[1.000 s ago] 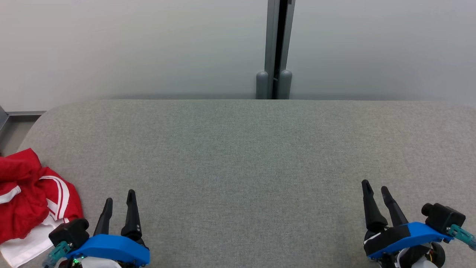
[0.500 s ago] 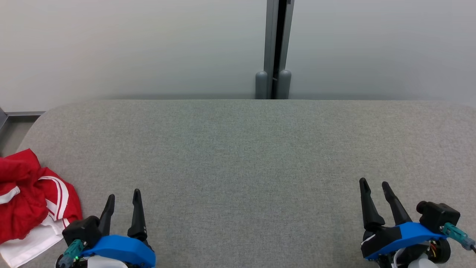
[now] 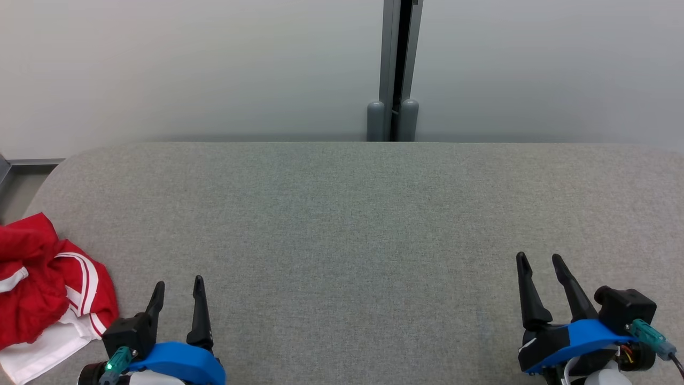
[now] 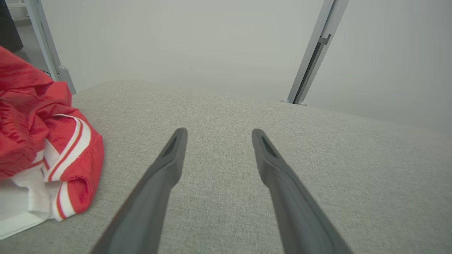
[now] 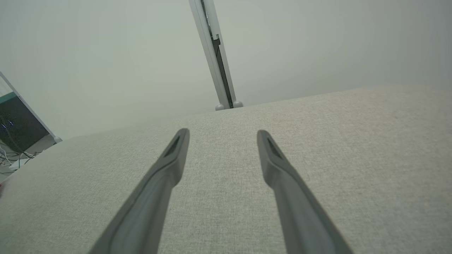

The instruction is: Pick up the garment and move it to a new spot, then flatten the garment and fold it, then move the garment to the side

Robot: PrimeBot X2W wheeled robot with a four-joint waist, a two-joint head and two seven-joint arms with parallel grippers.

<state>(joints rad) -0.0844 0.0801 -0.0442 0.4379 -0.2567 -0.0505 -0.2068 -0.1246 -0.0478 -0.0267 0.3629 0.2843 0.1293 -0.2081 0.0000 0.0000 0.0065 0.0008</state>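
Left gripper (image 3: 179, 281) is sitting released at lower left of the head view, fingers spread and pointing away from the robot over the grey fabric tabletop (image 3: 342, 214). Can't tell whether the tips are touching the fabric or hanging just above it. Its blue wrist housing (image 3: 179, 363) is getting cut off by the bottom edge. Right gripper (image 3: 539, 256) is likewise sitting open at lower right, fingers parted, gripping nothing, its body also running out of frame at the bottom. Garment (image 3: 48, 278) is lying crumpled at the left edge of the tabletop, just left of the left gripper and apart from it: red cloth with white stripes, white fabric showing underneath. It's being cropped by the left edge in both the head and left wrist views, so its full extent and what kind of garment it is aren't readable. In the left wrist view it's bunching up left of the left finger, not touching. In the right wrist view the fingers are pointing over bare grey fabric, and a thin reddish smear (image 5: 1, 190) at the far left edge is too small to identify. A dark unit with cables (image 5: 14, 134) is showing past the table's rounded corner, blurred. Behind the table a pale wall (image 3: 187, 69) is running across, with a grey vertical post (image 3: 398, 64) splitting it, its top cut off.
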